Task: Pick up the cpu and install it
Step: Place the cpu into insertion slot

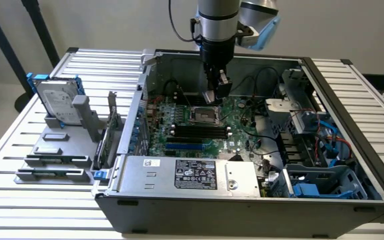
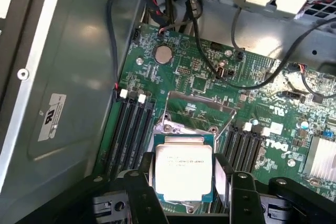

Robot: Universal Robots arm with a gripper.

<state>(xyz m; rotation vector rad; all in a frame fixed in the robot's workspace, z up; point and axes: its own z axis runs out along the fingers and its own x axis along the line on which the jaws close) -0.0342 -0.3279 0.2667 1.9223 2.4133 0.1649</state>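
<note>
The cpu (image 2: 182,169), a flat square chip with a silver-grey top and printed text, sits between my gripper's (image 2: 185,184) two dark fingers (image 2: 148,177), which close on its opposite edges. In the exterior view my gripper (image 1: 213,96) hangs inside the open computer case with the cpu (image 1: 209,96) at its tip, a little above and behind the empty cpu socket (image 1: 204,116). In the wrist view the socket (image 2: 199,111) shows as a metal frame on the green motherboard (image 2: 210,72), just beyond the chip.
Black memory slots (image 2: 128,129) flank the socket on both sides, and loose black cables (image 2: 210,51) cross the board. The grey power supply (image 1: 192,175) fills the case front. A hard drive in a blue frame (image 1: 57,102) stands on a rack at the exterior view's left.
</note>
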